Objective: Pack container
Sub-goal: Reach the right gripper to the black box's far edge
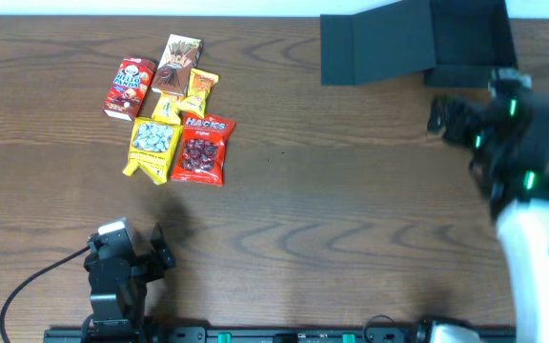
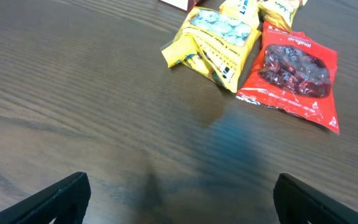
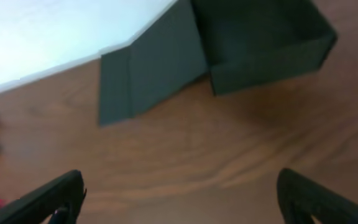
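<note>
My left fingers (image 1: 163, 250) stand spread wide with nothing between them, only bare desk (image 2: 73, 93) beneath. Ahead of them and a little to the right lie a crumpled yellow packet (image 2: 219, 37) and a red packet (image 2: 294, 68), edge to edge (more snacks lie beyond, mostly cut off in the wrist view). My right fingers (image 1: 438, 118) are just as wide apart and empty. The container (image 3: 266, 65) sits on the desk ahead of them, slightly right, its lid flap (image 3: 148, 68) swung open to the left.
</note>
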`<state>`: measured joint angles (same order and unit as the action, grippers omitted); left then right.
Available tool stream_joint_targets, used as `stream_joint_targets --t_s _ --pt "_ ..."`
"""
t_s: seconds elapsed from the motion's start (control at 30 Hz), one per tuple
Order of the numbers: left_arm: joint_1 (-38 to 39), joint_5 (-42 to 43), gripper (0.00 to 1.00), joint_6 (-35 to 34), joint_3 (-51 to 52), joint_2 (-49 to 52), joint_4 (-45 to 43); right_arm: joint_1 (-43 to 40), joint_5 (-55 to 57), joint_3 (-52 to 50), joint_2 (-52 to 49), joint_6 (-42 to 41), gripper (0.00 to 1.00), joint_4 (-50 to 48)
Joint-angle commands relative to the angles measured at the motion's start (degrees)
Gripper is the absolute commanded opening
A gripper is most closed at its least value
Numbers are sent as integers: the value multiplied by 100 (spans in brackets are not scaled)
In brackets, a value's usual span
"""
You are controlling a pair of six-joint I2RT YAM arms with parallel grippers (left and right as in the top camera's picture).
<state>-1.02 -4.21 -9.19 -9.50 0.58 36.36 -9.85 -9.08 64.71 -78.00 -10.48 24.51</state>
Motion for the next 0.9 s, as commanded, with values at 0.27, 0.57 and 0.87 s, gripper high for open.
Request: stream_joint_targets --t_s 0.27,0.57,0.87 --pt "-4 24 95 -66 61 -37 2 -37 1464 4151 -3412 1982 99 1799" --pt "-4 24 95 -66 63 -37 2 -208 1860 4725 -4734 1532 99 1436" --pt "-4 24 95 -66 61 -37 0 -417 1856 4725 -5423 772 99 463"
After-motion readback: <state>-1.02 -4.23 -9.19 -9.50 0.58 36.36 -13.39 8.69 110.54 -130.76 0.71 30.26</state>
